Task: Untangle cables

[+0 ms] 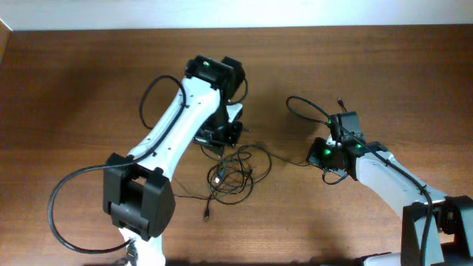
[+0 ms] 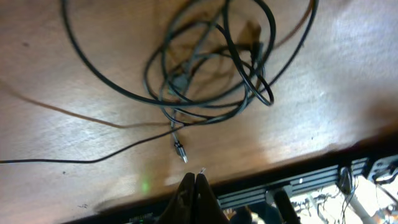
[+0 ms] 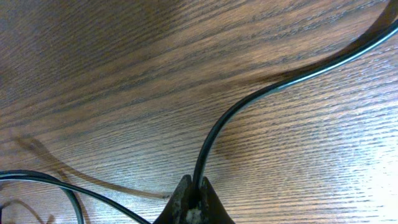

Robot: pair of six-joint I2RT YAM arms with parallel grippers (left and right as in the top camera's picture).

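Observation:
The cables (image 1: 235, 171) lie in a loose black tangle on the wooden table between the arms. In the left wrist view the tangle (image 2: 205, 68) shows overlapping loops, with a small plug (image 2: 180, 151) pointing out of it. My left gripper (image 1: 218, 142) hovers just behind the tangle. Its tips (image 2: 196, 180) are pressed together and I see no cord between them. My right gripper (image 1: 318, 155) sits to the right of the tangle, shut (image 3: 194, 184) on one black cable (image 3: 249, 102) that rises from the jaws and curves away to the right.
A thin cord end (image 1: 207, 214) trails toward the front of the table. Another black loop (image 1: 307, 109) arcs behind the right gripper. The table's front edge (image 2: 292, 165) shows in the left wrist view, with dark equipment beyond it.

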